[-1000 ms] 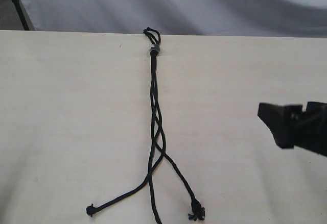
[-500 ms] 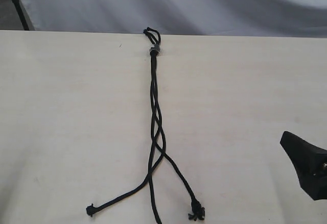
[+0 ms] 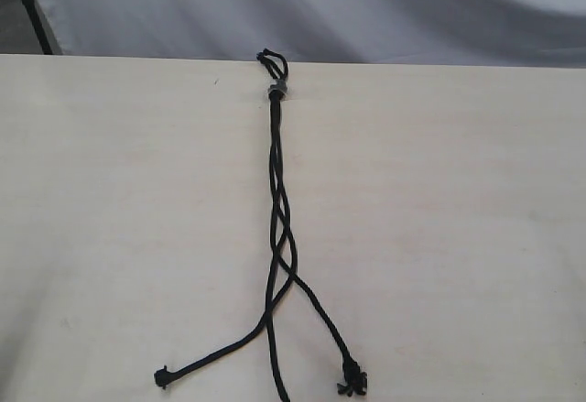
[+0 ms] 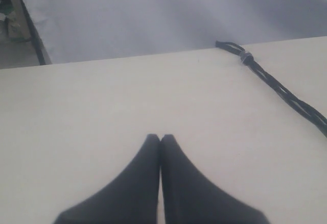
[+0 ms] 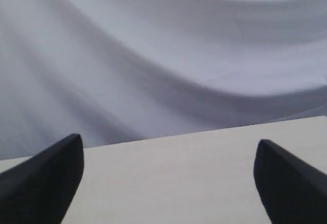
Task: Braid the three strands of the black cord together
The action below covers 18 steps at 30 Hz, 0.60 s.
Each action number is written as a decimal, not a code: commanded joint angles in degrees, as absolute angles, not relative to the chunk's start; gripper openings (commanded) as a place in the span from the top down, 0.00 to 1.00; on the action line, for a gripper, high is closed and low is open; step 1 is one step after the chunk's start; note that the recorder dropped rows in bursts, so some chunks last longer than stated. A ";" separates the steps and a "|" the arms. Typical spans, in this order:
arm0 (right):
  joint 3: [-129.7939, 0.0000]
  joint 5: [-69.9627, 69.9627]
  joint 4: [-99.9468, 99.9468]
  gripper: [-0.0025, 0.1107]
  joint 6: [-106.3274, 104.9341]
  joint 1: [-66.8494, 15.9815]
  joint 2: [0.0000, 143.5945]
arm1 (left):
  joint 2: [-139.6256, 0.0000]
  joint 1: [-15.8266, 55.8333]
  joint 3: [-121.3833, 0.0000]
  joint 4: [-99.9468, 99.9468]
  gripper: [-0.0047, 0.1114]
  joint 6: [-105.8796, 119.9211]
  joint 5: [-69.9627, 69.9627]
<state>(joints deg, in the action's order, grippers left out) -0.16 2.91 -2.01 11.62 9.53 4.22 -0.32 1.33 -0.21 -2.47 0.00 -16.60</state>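
Observation:
The black cord [image 3: 276, 201] lies lengthwise on the pale table [image 3: 110, 201], its knot with a greyish band [image 3: 276, 91] and small loop at the far edge. Its upper part is loosely braided. Lower down the three strands part: one runs left to a tip [image 3: 162, 378], one runs right to a frayed tip [image 3: 352, 384], and the middle one leaves the frame's lower edge. Neither gripper shows in the exterior view. In the left wrist view my left gripper [image 4: 160, 138] is shut on nothing, with the cord [image 4: 286, 94] off to one side. My right gripper [image 5: 168, 152] is open over bare table.
A grey-white cloth backdrop [image 3: 366, 8] hangs behind the table's far edge. A dark post [image 3: 32, 8] stands at the far left corner.
The right gripper has risen and moved to the right out of the exterior view. The cord has not moved.

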 commanded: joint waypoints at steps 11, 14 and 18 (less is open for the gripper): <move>0.00 -6.65 -1.89 0.24 7.28 4.42 2.05 | 0.00 1.21 0.00 -2.76 0.96 -0.34 -16.56; 0.00 -9.14 -3.52 0.24 7.52 4.55 2.05 | 0.00 1.21 0.00 -2.76 0.96 0.00 -16.83; 0.00 -9.76 -5.38 0.34 7.66 4.55 2.05 | 0.00 1.21 0.00 -2.76 0.96 0.00 -16.83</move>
<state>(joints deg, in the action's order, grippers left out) -0.16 -9.12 -4.12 7.72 4.59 2.50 -0.32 1.33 -0.21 -2.47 0.00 -16.71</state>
